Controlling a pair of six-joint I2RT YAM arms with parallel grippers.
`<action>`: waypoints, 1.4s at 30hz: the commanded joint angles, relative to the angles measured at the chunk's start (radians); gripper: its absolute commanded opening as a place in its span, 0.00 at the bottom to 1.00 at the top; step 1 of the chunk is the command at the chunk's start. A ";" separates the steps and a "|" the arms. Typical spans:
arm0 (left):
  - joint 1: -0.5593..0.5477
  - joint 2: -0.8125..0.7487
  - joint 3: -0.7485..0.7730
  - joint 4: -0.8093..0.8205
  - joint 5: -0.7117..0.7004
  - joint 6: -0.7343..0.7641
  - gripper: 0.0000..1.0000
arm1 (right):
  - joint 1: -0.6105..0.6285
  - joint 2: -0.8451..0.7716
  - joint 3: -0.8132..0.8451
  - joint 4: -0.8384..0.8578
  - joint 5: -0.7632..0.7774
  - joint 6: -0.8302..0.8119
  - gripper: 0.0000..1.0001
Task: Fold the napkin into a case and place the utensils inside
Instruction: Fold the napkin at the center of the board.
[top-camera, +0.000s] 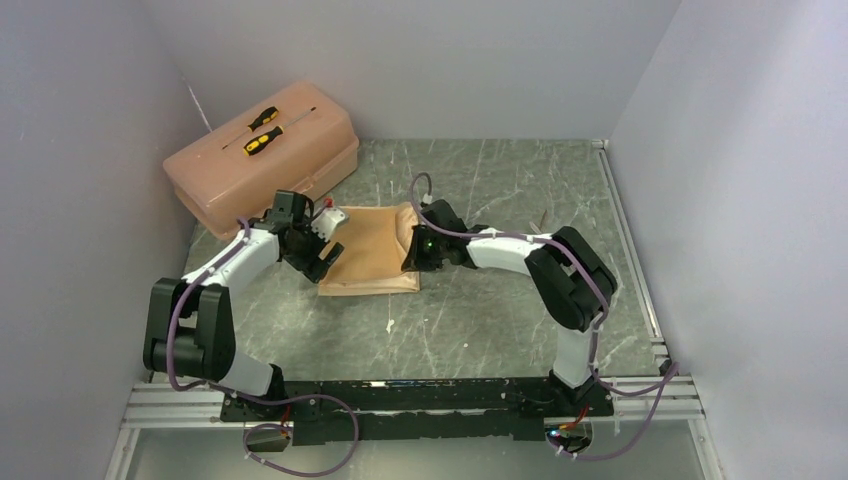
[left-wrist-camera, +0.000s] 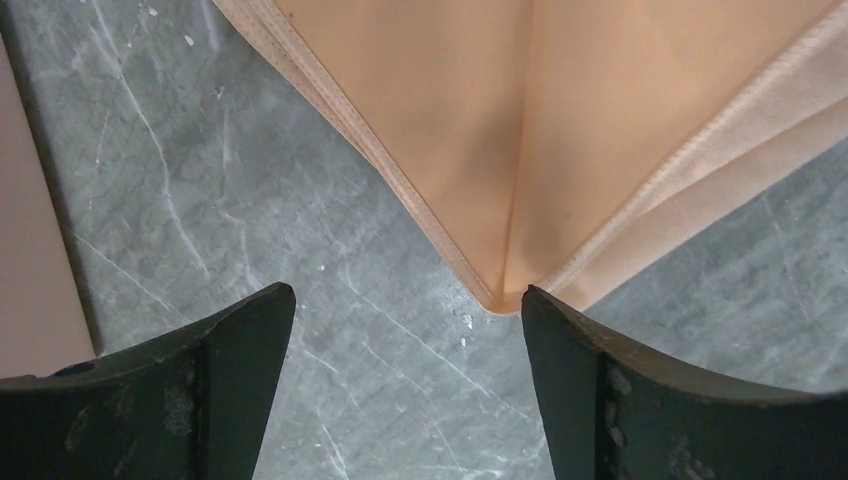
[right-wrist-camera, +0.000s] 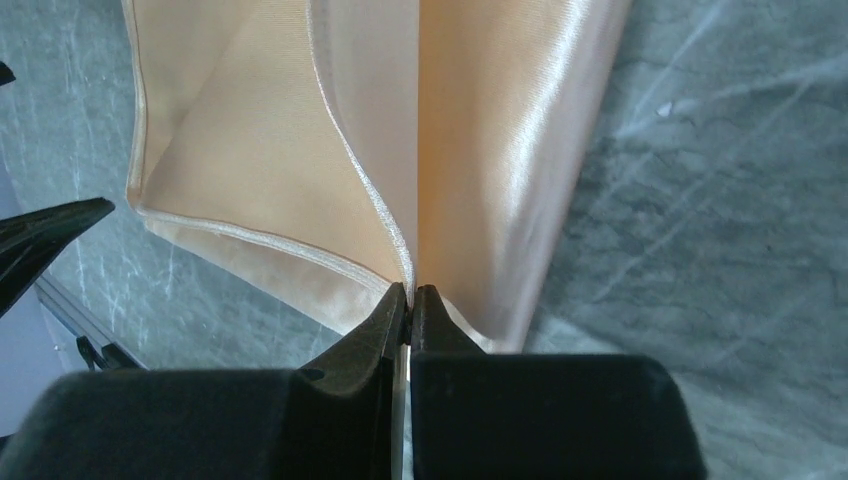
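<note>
The peach-tan satin napkin (top-camera: 372, 255) lies folded on the green marble table between my two arms. My right gripper (top-camera: 413, 247) is shut on a raised hemmed layer at the napkin's right side; in the right wrist view its tips (right-wrist-camera: 411, 292) pinch the hem where the cloth (right-wrist-camera: 290, 150) folds up. My left gripper (top-camera: 318, 252) stands open over the napkin's left corner. In the left wrist view the napkin's (left-wrist-camera: 480, 130) corner points down beside the right finger (left-wrist-camera: 600, 390), with bare table between the fingers of the left gripper (left-wrist-camera: 405, 300). The utensils are partly in view behind my right arm.
A pink plastic toolbox (top-camera: 300, 165) stands at the back left with two yellow-and-black screwdrivers (top-camera: 262, 130) on its lid. Grey walls close in the table on the left, back and right. A small white scrap (top-camera: 389, 325) lies in front of the napkin.
</note>
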 joint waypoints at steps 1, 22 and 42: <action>-0.009 0.017 -0.012 0.075 -0.022 0.009 0.89 | -0.002 -0.085 -0.041 0.052 0.048 0.040 0.03; -0.030 0.045 -0.052 0.116 -0.045 0.042 0.88 | 0.033 -0.181 -0.164 0.086 0.080 0.135 0.11; -0.050 0.047 -0.118 0.183 -0.103 0.083 0.87 | -0.015 -0.240 -0.148 -0.064 0.105 0.053 0.43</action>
